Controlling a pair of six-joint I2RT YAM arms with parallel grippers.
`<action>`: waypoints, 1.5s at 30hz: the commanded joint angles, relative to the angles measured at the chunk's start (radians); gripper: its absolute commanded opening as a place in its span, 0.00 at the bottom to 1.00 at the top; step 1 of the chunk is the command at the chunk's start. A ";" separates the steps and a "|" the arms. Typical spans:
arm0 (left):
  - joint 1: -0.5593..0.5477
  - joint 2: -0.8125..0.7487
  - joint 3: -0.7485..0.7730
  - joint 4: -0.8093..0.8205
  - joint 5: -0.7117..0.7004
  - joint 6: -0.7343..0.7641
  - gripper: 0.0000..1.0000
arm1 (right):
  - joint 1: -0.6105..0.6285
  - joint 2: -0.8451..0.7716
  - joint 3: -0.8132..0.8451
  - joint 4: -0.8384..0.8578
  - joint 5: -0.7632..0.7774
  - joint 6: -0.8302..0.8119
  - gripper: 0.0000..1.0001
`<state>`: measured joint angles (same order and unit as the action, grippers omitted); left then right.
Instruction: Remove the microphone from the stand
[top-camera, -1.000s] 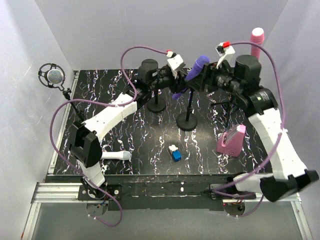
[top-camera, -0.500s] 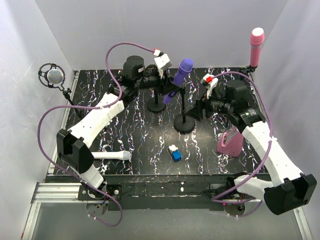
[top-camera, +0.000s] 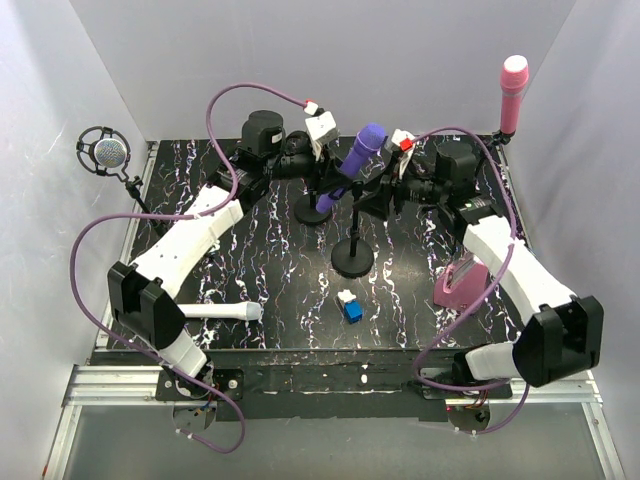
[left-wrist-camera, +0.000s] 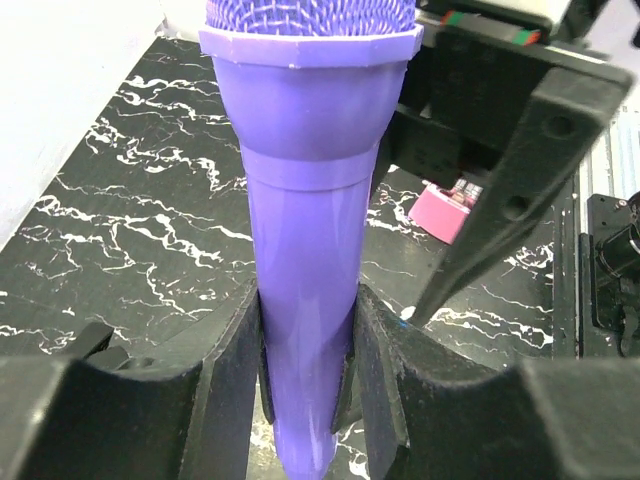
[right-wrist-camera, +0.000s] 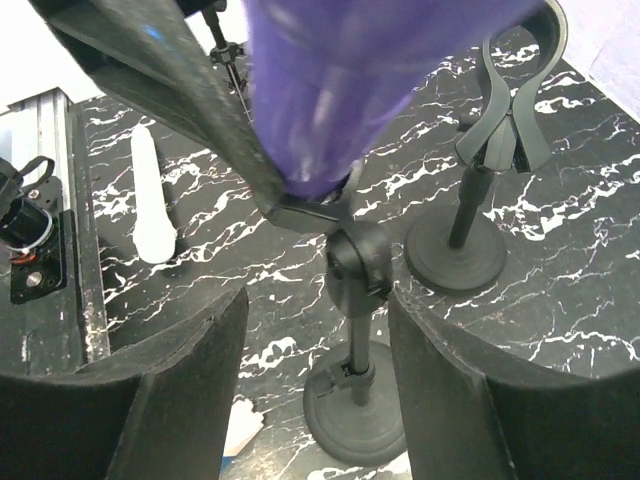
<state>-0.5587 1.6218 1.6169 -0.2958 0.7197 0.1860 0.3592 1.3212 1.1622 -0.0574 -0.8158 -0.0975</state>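
Over the last half second the right gripper (top-camera: 377, 196) has swung in from 3 o'clock toward the stand (top-camera: 352, 258), whose base has slid a little toward 7 o'clock. From where I'm standing, the left gripper (left-wrist-camera: 305, 340) is clamping the purple mic (top-camera: 358, 155) low on its body, tilted with its head toward 1 o'clock, up near the 12 o'clock side of the table. The mic's tail looks as if it is still sitting at the stand's clip, though the wrist view is too blurred there to be sure. The right gripper's fingers (right-wrist-camera: 170, 400) are spread wide on either side of the pole and are gripping nothing yet. That is what worries me: with the stand unheld, any pull from the left arm is likely to drag or tip it rather than free the mic, and it could topple toward the blue block (top-camera: 352, 309) at its 6 o'clock. If the right gripper closes too high, it may catch the mic or the left fingers, which are crowding the clip, instead of the pole.
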 joint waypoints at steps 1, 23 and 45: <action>0.006 -0.079 0.054 -0.060 0.009 0.062 0.00 | 0.003 0.058 0.025 0.201 -0.111 0.071 0.61; -0.075 0.076 0.256 -0.121 0.006 0.073 0.42 | 0.041 0.072 -0.113 0.363 -0.106 0.139 0.16; -0.073 0.106 0.830 -0.172 -0.485 0.056 0.00 | 0.012 0.087 -0.133 0.200 -0.114 0.154 0.01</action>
<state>-0.6567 1.8675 2.4012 -0.6384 0.3988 0.2138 0.3630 1.3769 1.0008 0.4038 -0.8459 0.0914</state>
